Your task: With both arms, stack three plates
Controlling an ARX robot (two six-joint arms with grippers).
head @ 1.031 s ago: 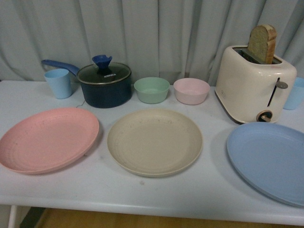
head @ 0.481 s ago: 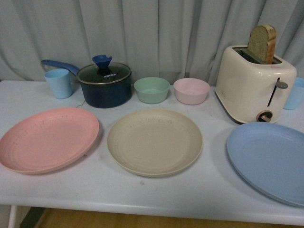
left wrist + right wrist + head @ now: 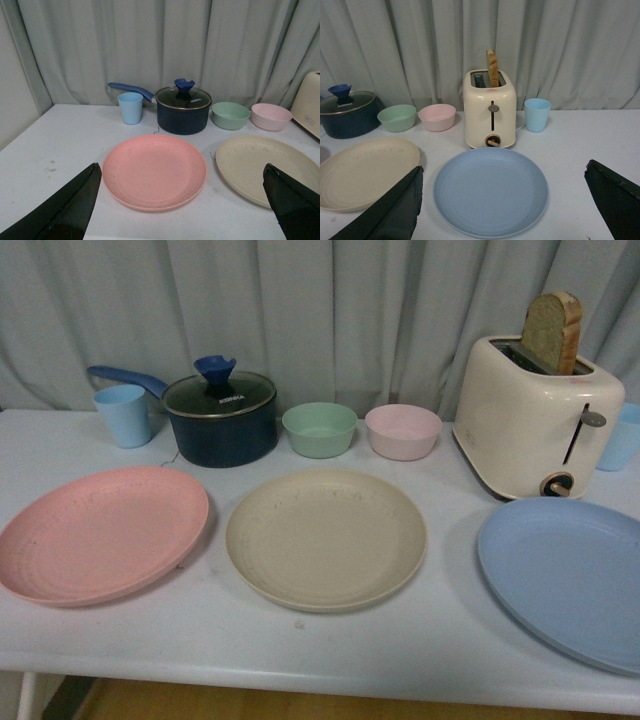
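Three plates lie side by side on the white table [image 3: 400,650]: a pink plate [image 3: 100,533] at the left, a beige plate [image 3: 325,537] in the middle, a blue plate [image 3: 565,575] at the right. Neither arm shows in the front view. In the left wrist view the pink plate [image 3: 154,171] lies ahead of my left gripper [image 3: 182,197], which is open and holds nothing, and the beige plate [image 3: 265,167] is beside it. My right gripper [image 3: 504,200] hangs open and empty in front of the blue plate [image 3: 490,190]; the beige plate [image 3: 362,170] sits off to one side.
Along the back stand a light blue cup [image 3: 123,415], a dark lidded pot [image 3: 220,418] with a blue handle, a green bowl [image 3: 319,429], a pink bowl [image 3: 402,431], and a cream toaster [image 3: 535,415] holding a slice of bread. Another blue cup [image 3: 537,114] is by the toaster. A grey curtain hangs behind.
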